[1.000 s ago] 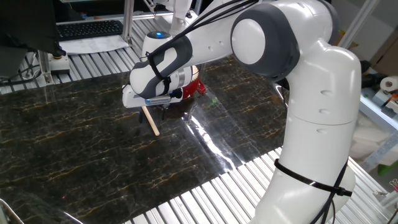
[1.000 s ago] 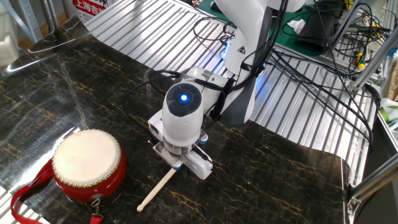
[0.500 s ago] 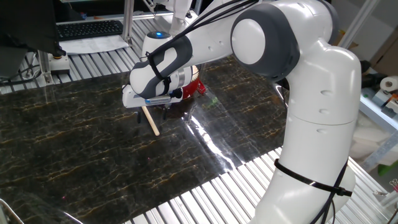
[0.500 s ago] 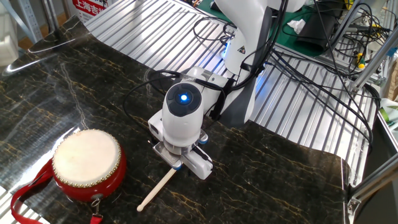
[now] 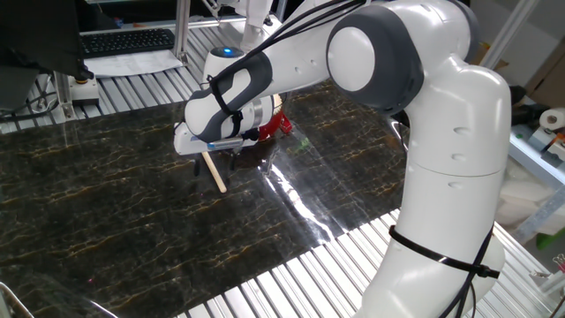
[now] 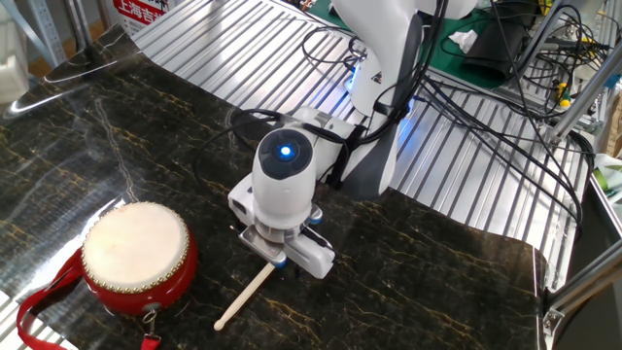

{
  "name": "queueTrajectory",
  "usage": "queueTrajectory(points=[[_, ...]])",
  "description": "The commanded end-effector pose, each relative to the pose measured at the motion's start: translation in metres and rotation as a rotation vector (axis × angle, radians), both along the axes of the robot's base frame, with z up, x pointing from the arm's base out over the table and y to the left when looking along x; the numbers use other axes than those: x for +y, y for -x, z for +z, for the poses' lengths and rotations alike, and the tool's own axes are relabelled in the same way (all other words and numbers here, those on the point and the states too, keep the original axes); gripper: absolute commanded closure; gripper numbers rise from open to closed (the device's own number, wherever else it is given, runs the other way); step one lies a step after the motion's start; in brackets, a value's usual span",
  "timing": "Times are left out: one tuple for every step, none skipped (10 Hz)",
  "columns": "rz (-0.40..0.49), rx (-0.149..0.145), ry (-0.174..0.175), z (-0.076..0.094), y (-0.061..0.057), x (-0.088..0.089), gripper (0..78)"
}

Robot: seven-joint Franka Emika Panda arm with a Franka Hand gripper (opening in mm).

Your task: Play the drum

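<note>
I have the gripper low at the centre of the frame, down over the upper end of the stick; its fingers are open and do not pinch the stick yet. The drum sits at lower left, near the stick's free end but apart from it. I judge this the pick-up step: next I need a firm hold, a lift, and a swing onto the drum's skin.

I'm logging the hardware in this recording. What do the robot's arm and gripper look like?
The arm is glossy white with dark grey bands at its rounded joints. Black cables run along its upper links, and one black cable wraps around the base. The wrist has a round cap with a glowing blue light. The gripper is a white block with small blue accents; its fingers are mostly hidden.
</note>
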State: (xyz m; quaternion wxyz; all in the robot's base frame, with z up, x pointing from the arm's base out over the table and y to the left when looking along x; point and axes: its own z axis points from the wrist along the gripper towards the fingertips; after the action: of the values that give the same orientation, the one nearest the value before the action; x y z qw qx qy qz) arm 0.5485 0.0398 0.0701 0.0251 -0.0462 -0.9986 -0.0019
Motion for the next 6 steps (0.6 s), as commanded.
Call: queueTrajectory(points=[[0.052, -0.023, -0.028, -0.0065, -0.0033, -0.0002, 0.1], [0.045, -0.025, -0.028, -0.0084, -0.0034, -0.0004, 0.1], [0.039, -0.025, -0.027, -0.0085, -0.0034, -0.0007, 0.1], [0.004, -0.022, -0.018, -0.0088, -0.0034, -0.0026, 0.1], [-0.016, -0.021, -0.013, -0.0094, -0.0033, -0.0052, 0.1], [-0.024, -0.021, -0.014, -0.0101, -0.0033, -0.0080, 0.1]])
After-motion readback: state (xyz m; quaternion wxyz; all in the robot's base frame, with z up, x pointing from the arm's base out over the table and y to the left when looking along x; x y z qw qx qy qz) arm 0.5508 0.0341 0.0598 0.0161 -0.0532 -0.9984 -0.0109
